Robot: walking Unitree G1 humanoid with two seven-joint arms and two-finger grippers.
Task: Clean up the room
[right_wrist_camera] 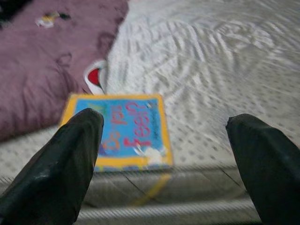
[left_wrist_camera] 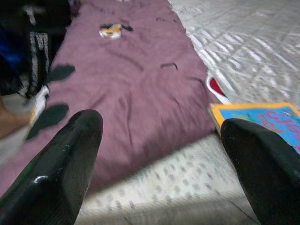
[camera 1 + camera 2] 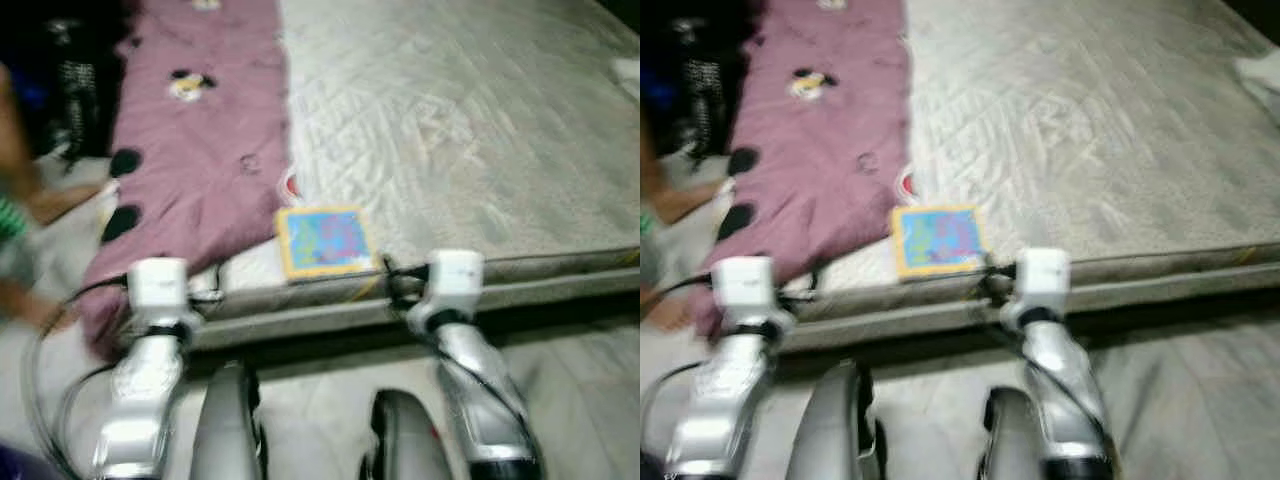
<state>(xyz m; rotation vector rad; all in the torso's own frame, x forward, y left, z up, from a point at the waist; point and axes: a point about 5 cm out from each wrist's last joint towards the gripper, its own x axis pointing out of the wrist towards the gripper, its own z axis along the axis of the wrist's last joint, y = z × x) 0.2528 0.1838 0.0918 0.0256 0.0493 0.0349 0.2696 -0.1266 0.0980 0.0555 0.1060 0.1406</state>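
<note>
A blue picture book [image 3: 325,240] with a yellow border lies flat on the grey quilted mattress [image 3: 470,130], close to its front edge. A mauve blanket [image 3: 200,150] with black mouse motifs covers the mattress's left side and hangs over the corner. My left gripper [image 2: 161,122] is open over the blanket's near edge, with the book [image 2: 262,117] off to one side. My right gripper [image 1: 165,117] is open just short of the book [image 1: 124,131], nothing between its fingers. Both silver arms reach toward the mattress edge.
A small red and white patch of the blanket's print shows at its edge behind the book. A person's leg [image 3: 25,195] stands on the floor at the left. Dark bags or clothes [image 3: 70,80] are piled at the back left. Something white [image 3: 628,68] lies far right.
</note>
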